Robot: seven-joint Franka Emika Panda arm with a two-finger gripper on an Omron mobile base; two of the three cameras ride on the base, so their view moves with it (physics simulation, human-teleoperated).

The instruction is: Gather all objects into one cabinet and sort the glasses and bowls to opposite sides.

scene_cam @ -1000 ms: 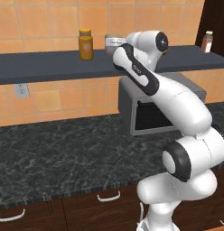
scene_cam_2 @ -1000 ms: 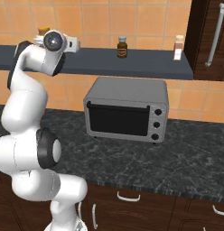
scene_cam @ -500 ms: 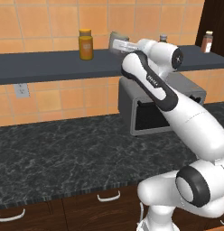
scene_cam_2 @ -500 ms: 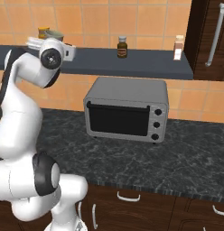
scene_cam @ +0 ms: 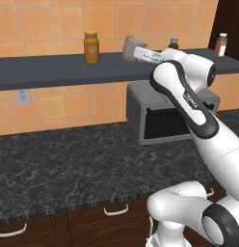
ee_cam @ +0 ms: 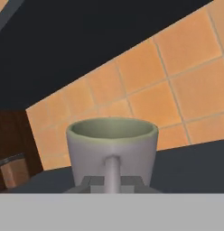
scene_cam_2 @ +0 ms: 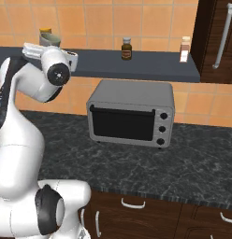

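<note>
While the two-finger gripper (scene_cam: 135,52) sits clamped on the handle of an off-white ceramic mug (scene_cam: 129,48), the step in hand looks like carrying that mug across to the dark brown wood wall cabinet (scene_cam_2: 215,39) at the upper right of the right base frame. The mug sits at the upper centre of the left base frame, level with the long dark grey wall shelf (scene_cam: 44,70), right of the orange-brown lidded jar (scene_cam: 91,47); whether it rests on the shelf or hangs just above it I cannot tell. In the hand frame the mug (ee_cam: 112,153) fills the lower centre, mouth up and level, its handle running down between the jaws.

To do this well, lift it clear of the shelf, then keep the rim level as the arm swings right. The path passes two small spice bottles (scene_cam_2: 126,48) and above the grey toaster oven (scene_cam_2: 132,113), so travel in front of them. The cabinet door looks shut.
</note>
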